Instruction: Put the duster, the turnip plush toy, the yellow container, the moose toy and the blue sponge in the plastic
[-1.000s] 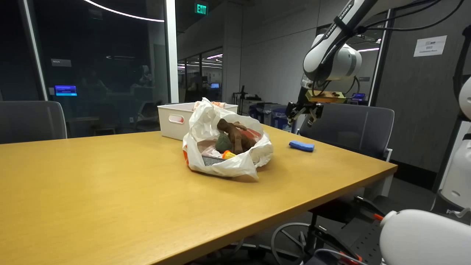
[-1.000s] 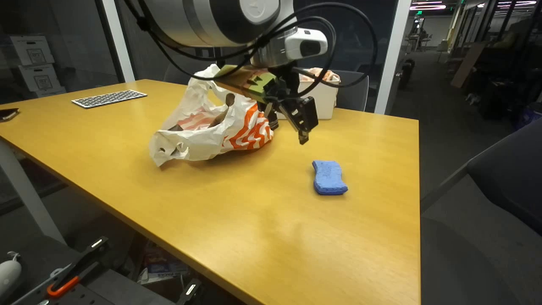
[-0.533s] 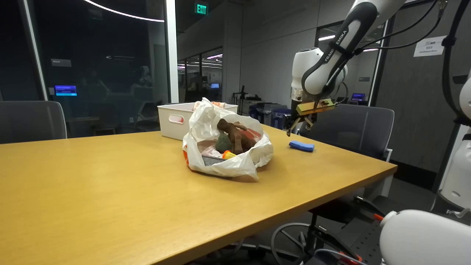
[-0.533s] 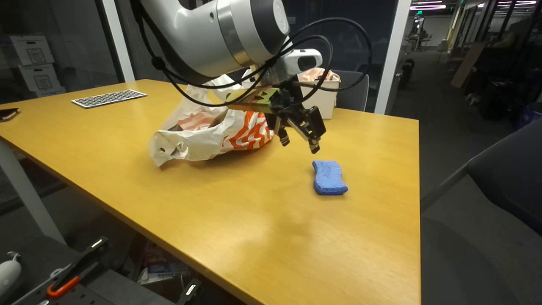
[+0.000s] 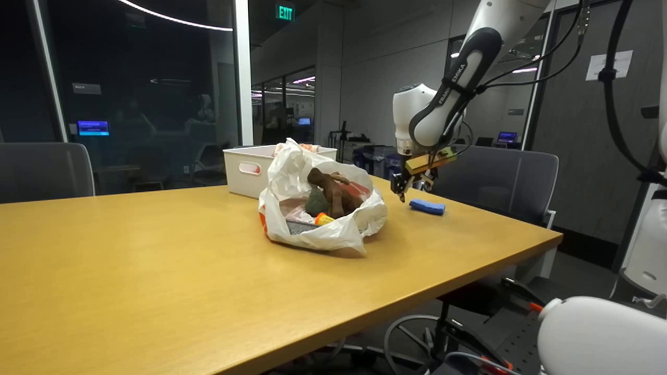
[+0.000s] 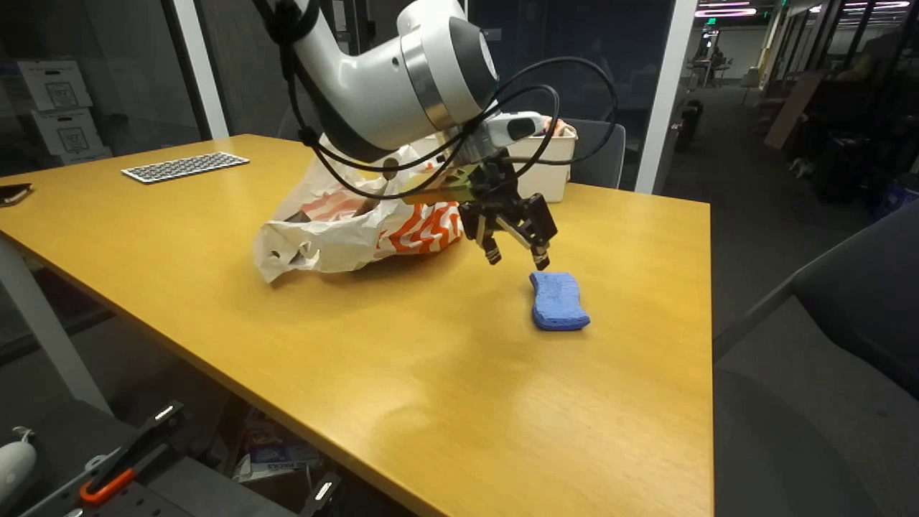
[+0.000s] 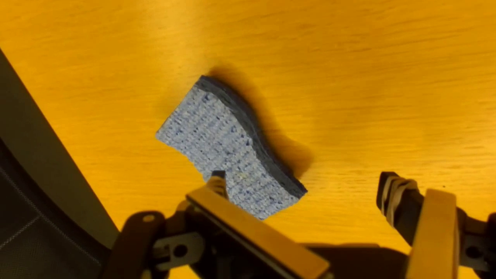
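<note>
In an exterior view, going rightward, a keyboard [image 6: 185, 166] lies on the table [image 6: 617, 402], then the plastic bag [image 6: 344, 244] shows its orange stripes. Looking into the bag's mouth, an exterior view has the white box [image 5: 241, 182] behind at the left, then, inside, the orange-and-yellow end of the yellow container [image 5: 324, 219] and the brown moose toy [image 5: 338, 197]. The wrist view gives a close look at the mottled upper face of the blue sponge [image 7: 228, 147].

The arm [image 6: 380, 90] is bent, its lower end pointing down; the claw [image 6: 517, 261] hangs above the table, its fingers [image 7: 218, 185] spread wide, released.

The sponge lies on the table, right of the bag in both exterior views, lower than the fingertips, near them but apart. In the wrist view it slants from upper left to lower right; the finger at the left overlaps its lower edge to the eye, and the finger at the right stands over the table, clear of it.
</note>
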